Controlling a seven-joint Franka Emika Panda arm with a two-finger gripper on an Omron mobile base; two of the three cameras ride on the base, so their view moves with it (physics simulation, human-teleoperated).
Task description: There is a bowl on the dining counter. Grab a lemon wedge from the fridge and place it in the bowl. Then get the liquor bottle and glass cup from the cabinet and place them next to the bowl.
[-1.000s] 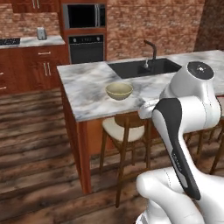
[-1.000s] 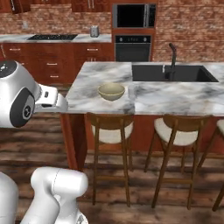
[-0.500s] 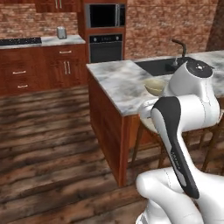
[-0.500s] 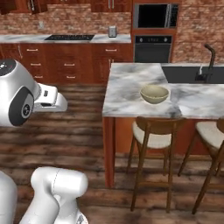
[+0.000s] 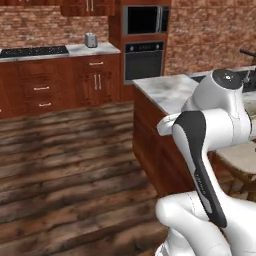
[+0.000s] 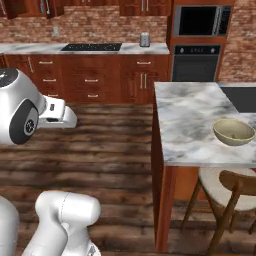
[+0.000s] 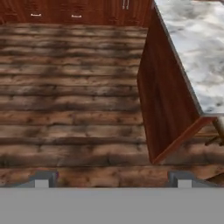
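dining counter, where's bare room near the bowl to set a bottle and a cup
The dining counter is bare marble from the bowl toward its left edge and back toward the oven end. In front of the bowl only a narrow strip remains before the stool-side edge. The dark sink behind the bowl crowds that corner.

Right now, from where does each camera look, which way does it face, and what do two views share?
Left base view: behind the arm's left, facing the oven; the white arm fills its lower right.
Right base view: behind the arm's right, facing the dining counter with the bowl; arm at left.
Hand view: looks down at the wood floor; open gripper.
Both base views share oven and counter.
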